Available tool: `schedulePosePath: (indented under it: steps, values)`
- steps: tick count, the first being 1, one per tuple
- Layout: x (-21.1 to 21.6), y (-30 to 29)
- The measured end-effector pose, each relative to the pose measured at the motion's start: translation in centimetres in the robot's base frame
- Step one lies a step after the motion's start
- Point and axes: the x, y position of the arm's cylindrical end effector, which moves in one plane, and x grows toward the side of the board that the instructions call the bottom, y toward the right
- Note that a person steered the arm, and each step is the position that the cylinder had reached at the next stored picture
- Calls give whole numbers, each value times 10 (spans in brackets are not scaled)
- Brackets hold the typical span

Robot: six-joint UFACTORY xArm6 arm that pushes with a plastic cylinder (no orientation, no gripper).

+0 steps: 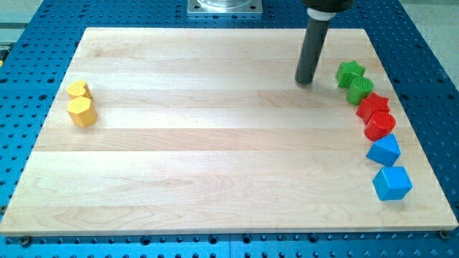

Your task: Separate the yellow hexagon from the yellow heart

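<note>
The yellow heart (78, 89) and the yellow hexagon (82, 112) sit touching each other at the view's left edge of the wooden board (215, 143), the heart just above the hexagon. My tip (305, 81) rests on the board near the view's top right, far from both yellow blocks and just left of the green star (350, 72).
Down the view's right edge runs a curved row: green star, green cylinder (360, 90), red star (372, 106), red cylinder (379, 125), blue block (384, 150), blue cube (391, 183). A blue perforated table surrounds the board.
</note>
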Motion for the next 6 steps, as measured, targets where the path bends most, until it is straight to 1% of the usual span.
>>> schedulePosePath:
  steps: [1,2,3,4,5,6]
  values:
    - [72,-87]
    - [129,-218]
    - [123,-326]
    - [131,-408]
    - [97,-371]
    - [52,-254]
